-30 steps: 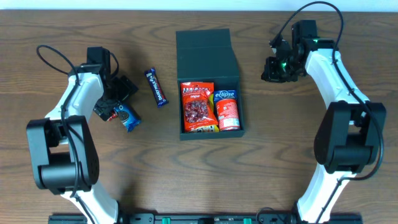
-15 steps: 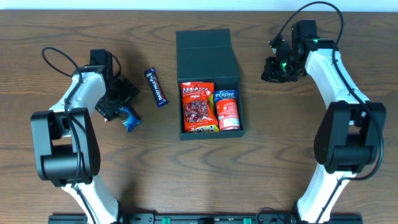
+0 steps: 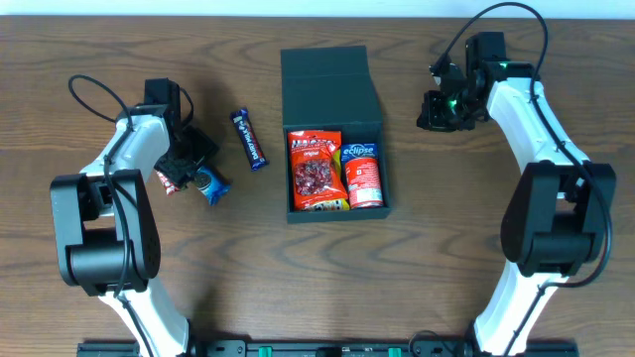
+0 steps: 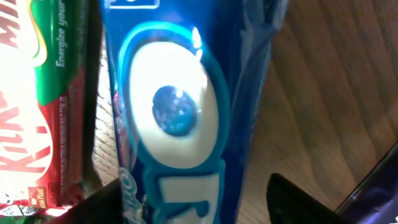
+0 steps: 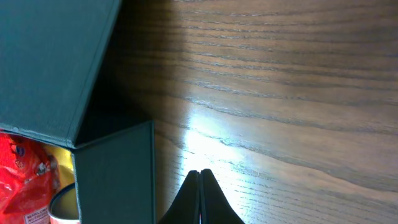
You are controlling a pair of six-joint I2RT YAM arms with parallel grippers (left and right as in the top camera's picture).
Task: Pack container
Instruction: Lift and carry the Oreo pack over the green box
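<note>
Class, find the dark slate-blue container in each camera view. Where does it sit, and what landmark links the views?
Overhead: container at centre, lid open.
Left wrist: not in it.
Right wrist: container on the left side.
Shared landmark: red snack bag inside it.

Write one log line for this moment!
left tool open over blue pack | right tool shut beside container | container open, several snacks
</note>
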